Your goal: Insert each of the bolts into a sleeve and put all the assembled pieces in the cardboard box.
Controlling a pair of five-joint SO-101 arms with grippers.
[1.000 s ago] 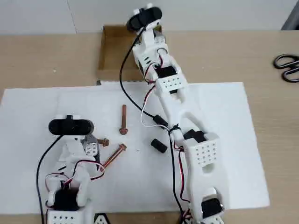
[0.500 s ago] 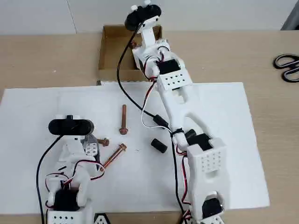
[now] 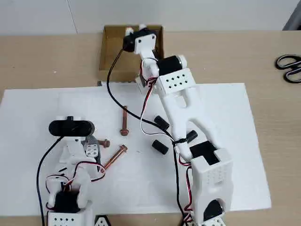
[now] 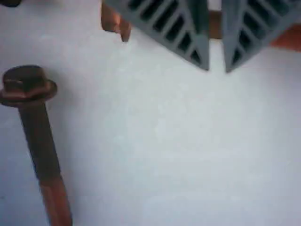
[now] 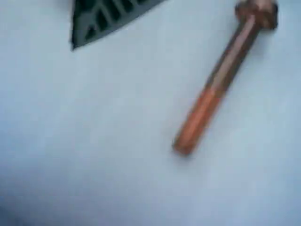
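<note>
My left gripper [image 3: 94, 143] rests low on the white paper [image 3: 225, 108] at the front left. In the left wrist view its grey fingertips [image 4: 202, 52] stand almost together, and a long copper bolt [image 3: 104, 142] lies across behind them. A long bolt [image 3: 116, 156] [image 4: 35, 136] lies on the paper just beside it. Another bolt [image 3: 124, 120] [image 5: 221, 80] lies mid-paper. A black sleeve [image 3: 160, 147] lies by the right arm. My right gripper [image 3: 140, 81] hangs at the paper's far edge, in front of the cardboard box [image 3: 108, 47]. One dark finger [image 5: 103, 19] of it is in the right wrist view.
The right arm stretches from the front right across the paper's middle to the box, trailing black and red cables [image 3: 113, 89]. Scissors [image 3: 289, 62] lie on the bare wooden table at the far right.
The right arm's wrist has come down and back from over the box towards the paper's far edge. The left arm and the bolts have not moved.
</note>
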